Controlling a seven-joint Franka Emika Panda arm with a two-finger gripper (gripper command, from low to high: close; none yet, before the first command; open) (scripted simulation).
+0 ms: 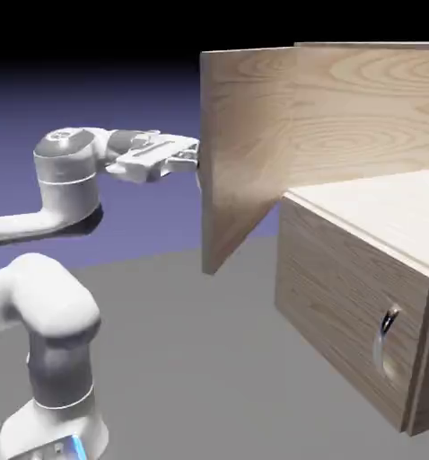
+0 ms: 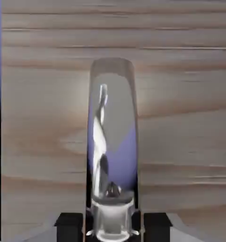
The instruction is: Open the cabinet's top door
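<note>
The cabinet [image 1: 362,296] is a light-brown wood-grain box at the right of the exterior view. Its top door [image 1: 245,144] stands partly open, its outer face toward the arm. My gripper [image 1: 193,162] reaches level from the left and meets the door's outer face, where it is shut on the top door's handle. In the hand view the shiny curved handle [image 2: 112,142] runs up the middle of the wood panel, and its lower end sits between my two dark fingertips [image 2: 70,226]. The pale interior [image 1: 389,211] of the cabinet shows behind the open door.
The smaller lower door [image 1: 353,314] is closed, with its own curved metal handle [image 1: 386,334] over a round recess. The arm's base and elbow [image 1: 48,359] fill the lower left. Grey table [image 1: 191,359] lies between arm and cabinet.
</note>
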